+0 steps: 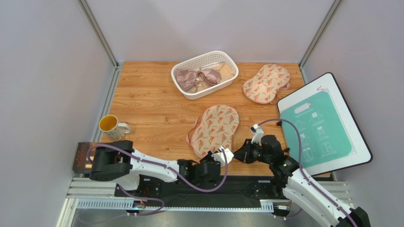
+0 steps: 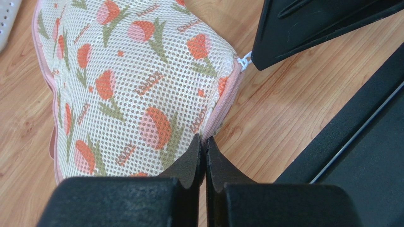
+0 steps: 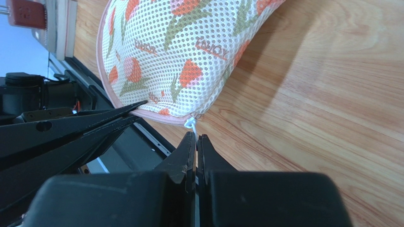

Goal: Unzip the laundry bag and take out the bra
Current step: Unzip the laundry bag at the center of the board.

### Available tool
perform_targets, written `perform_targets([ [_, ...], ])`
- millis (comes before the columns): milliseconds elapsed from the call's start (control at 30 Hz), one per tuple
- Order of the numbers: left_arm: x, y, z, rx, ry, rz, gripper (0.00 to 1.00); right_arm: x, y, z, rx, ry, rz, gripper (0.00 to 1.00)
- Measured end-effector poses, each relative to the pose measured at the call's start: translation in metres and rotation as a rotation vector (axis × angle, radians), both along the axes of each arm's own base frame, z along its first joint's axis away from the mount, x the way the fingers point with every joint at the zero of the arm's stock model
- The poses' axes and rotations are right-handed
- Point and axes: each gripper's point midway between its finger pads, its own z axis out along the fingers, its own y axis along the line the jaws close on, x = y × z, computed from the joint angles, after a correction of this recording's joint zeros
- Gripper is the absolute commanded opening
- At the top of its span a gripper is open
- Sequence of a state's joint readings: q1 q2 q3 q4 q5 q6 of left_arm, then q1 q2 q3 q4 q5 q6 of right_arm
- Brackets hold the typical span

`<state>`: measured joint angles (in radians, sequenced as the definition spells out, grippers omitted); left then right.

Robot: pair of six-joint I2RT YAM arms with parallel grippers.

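Note:
The laundry bag, a beige mesh pouch with red flowers and pink zip edging, lies mid-table with its near end held up. My left gripper is shut on the pink edging at the bag's near corner. My right gripper is shut on the white zip pull, which hangs from the same edge. In the top view both grippers meet at the bag's near end, the left beside the right. The bag looks zipped shut. The bra is hidden.
A second bag of the same print lies at the back right. A white basket at the back holds a mauve satin bra and a pale one. A yellow-lined mug stands at the left, a teal board at the right.

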<state>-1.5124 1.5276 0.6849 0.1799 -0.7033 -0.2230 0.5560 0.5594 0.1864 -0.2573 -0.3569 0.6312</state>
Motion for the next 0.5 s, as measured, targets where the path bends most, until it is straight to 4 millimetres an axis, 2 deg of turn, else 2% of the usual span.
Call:
perform_targets([
  [233, -0.002, 0.012, 0.009, -0.036, 0.018, 0.008, 0.0, -0.002, 0.007, 0.008, 0.038, -0.018, 0.034, 0.0],
  [433, -0.008, 0.013, 0.007, -0.037, 0.037, 0.003, 0.0, -0.002, 0.008, 0.005, 0.029, 0.004, 0.035, 0.01],
  [467, -0.009, 0.013, 0.006, -0.039, 0.046, 0.001, 0.0, -0.002, 0.008, 0.003, 0.023, 0.013, 0.034, 0.02],
  [500, -0.011, 0.012, 0.004, -0.041, 0.057, -0.004, 0.0, -0.002, 0.007, 0.002, 0.018, 0.021, 0.034, 0.11],
])
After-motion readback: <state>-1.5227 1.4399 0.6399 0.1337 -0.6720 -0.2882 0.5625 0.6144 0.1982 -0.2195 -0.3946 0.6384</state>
